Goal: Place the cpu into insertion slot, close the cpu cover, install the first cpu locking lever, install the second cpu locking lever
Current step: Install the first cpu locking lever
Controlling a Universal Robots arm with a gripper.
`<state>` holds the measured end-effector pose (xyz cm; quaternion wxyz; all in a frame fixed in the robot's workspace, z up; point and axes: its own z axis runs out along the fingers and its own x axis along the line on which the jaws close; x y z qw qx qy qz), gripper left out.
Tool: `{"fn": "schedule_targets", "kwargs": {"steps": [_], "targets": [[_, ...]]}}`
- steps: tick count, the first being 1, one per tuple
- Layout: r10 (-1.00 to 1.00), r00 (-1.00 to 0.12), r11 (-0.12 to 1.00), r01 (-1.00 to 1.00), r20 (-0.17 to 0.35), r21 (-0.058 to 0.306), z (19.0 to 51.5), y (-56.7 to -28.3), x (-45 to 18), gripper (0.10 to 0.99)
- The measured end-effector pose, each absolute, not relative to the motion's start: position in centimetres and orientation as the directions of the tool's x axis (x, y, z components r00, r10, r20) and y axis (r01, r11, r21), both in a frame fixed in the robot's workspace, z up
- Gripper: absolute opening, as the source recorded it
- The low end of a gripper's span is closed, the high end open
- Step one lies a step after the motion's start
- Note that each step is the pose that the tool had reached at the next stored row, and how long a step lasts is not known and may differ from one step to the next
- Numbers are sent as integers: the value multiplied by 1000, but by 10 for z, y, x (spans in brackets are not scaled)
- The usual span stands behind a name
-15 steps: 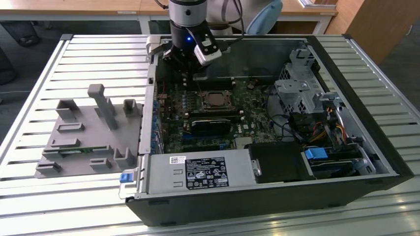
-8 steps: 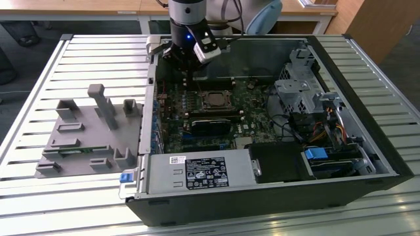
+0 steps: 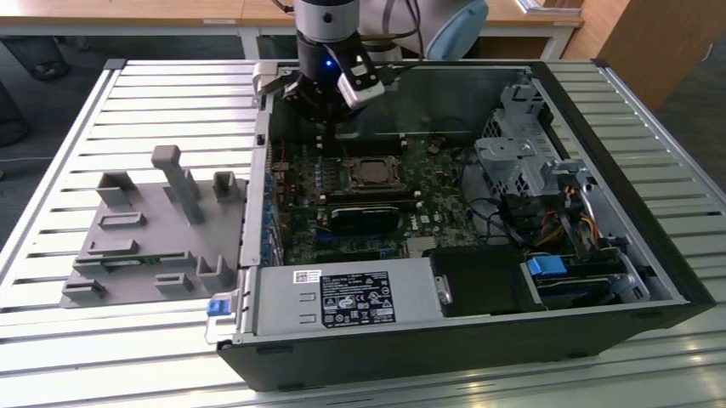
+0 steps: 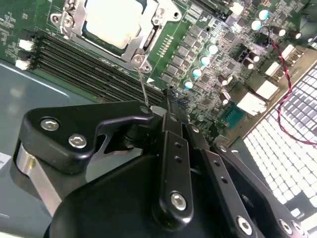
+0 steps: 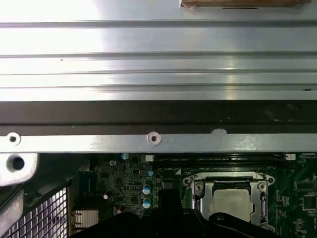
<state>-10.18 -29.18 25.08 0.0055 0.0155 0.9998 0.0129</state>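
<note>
Gripper over the green circuit board, fingers pressed together, beside the thin wire locking lever that rises from the socket corner. The cpu sits in the insertion slot; cpu cover lies flat around it

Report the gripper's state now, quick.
Gripper: closed, beside the thin metal lever.

We record: open computer case on slatted surface | grey moulded fixture just beside it, the exterior view's left | labelled power supply inside | we note red wire in the second wrist view.
</note>
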Motion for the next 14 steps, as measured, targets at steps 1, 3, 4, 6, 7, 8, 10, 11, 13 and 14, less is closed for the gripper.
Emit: {"fn": "schedule_targets", "kwargs": {"steps": [1, 3, 4, 6, 7, 8, 10, 11, 13, 14], "targets": [[31, -999, 999, 31, -11, 26, 251, -292, -100, 106], [31, -999, 999, 31, -11, 26, 251, -292, -97, 106], [31, -999, 999, 31, -10, 26, 251, -291, -95, 106], [31, -999, 999, 31, -10, 26, 251, -291, -91, 106], [31, -999, 999, 31, -10, 26, 251, -291, -89, 106], [31, -999, 999, 31, -10, 26, 251, -291, -87, 106], [31, -999, 999, 31, -10, 26, 250, -291, -82, 106], [31, -999, 999, 31, -10, 26, 250, -291, -80, 106], [31, -999, 999, 31, -10, 26, 249, -291, -75, 106], [31, -999, 999, 31, -10, 26, 249, -291, -72, 106]]}}
